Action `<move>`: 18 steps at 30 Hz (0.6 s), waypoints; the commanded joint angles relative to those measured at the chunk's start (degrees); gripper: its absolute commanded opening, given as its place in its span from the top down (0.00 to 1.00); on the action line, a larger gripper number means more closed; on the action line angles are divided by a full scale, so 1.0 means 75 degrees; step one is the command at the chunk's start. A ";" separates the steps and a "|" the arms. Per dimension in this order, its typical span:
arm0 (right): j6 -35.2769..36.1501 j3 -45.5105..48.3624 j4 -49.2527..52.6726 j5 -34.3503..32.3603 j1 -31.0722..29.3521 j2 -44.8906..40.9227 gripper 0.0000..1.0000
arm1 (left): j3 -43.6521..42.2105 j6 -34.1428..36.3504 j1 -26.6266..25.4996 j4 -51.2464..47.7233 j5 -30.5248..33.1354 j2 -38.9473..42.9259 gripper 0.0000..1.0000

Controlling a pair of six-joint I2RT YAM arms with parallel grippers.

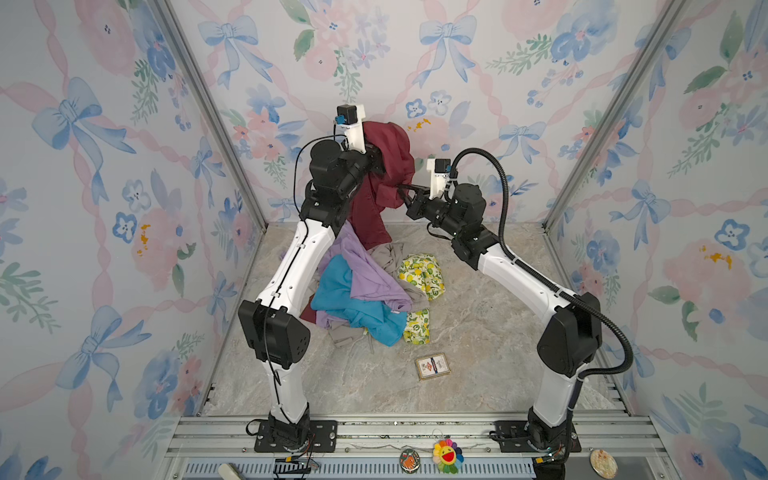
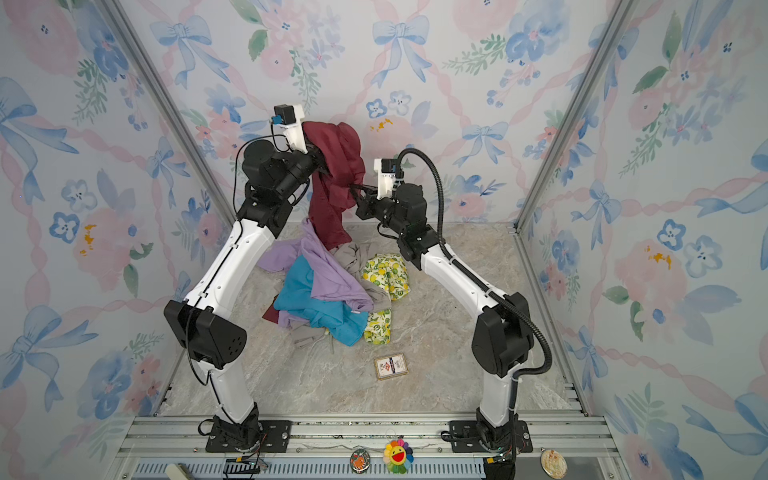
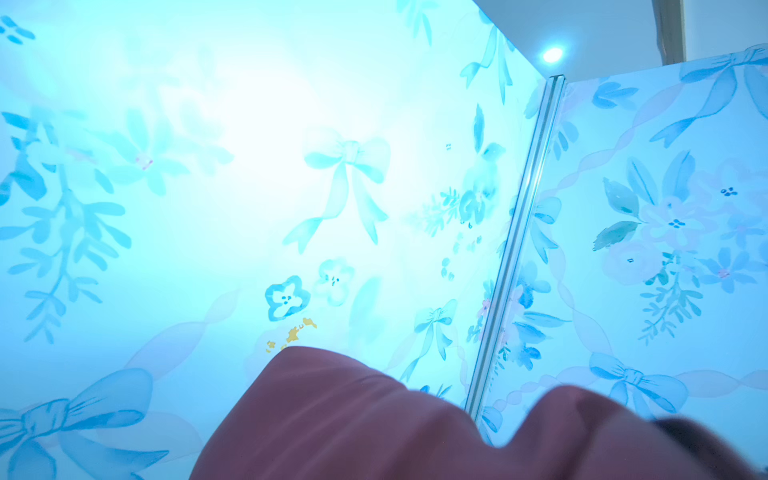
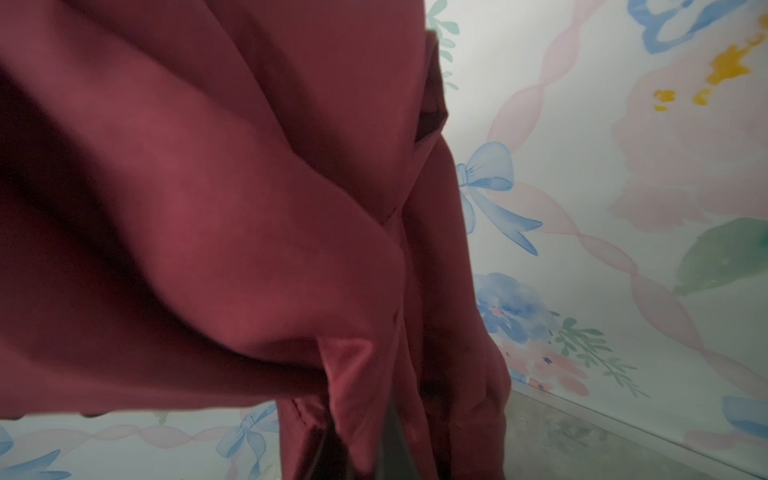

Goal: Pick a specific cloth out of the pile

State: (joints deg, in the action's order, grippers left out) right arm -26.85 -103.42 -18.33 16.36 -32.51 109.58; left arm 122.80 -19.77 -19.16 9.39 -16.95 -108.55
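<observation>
A: We grip the cloth (image 1: 390,158) with both pincers, left pincer (image 1: 376,161) and right pincer (image 1: 404,194), high above the pile (image 1: 357,307).
B: Its hem touches the lilac shirt (image 1: 365,270); we may drag that up.

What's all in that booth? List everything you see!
maroon shirt: one, dark red, held up at the back, above the pile
lilac garment: one, top of pile
teal-blue garment: one, pile's front
grey-beige garment: one, mostly buried
lemon-print cloth: two patches showing, white and yellow, pile's right
card box: one, red and white, alone before the pile
table: one, grey marble
sunflower toy: one, rainbow, front rail
round badges: two, front rail
left gripper: black, shut on shirt
right gripper: black, shut on shirt
</observation>
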 commanded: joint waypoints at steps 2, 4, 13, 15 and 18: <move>-0.0080 -0.0776 0.1025 0.0373 -0.0267 0.0888 1.00 | 0.0577 -0.0350 -0.0323 0.0615 -0.0154 0.0301 1.00; -0.0141 -0.1025 0.1043 0.0411 -0.0316 0.1190 1.00 | 0.0219 -0.0422 -0.0440 0.0623 -0.0211 0.0526 1.00; -0.0207 -0.0332 0.0220 0.0482 -0.0458 0.1473 1.00 | -0.2505 -0.0083 -0.0478 0.0939 -0.0579 0.1842 1.00; -0.0203 0.0196 -0.0100 0.0410 -0.0445 0.1283 1.00 | -0.2816 -0.0255 -0.0261 0.1068 -0.0774 0.2017 1.00; -0.0097 0.0958 -0.0508 0.0397 -0.0416 0.0973 1.00 | -0.3183 -0.0657 0.0090 0.1442 -0.1215 0.2241 1.00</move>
State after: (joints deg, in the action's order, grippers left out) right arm -28.05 -100.66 -23.05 19.14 -35.03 117.80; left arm 98.83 -21.58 -19.33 9.15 -19.22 -97.69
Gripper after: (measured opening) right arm 0.062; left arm 0.047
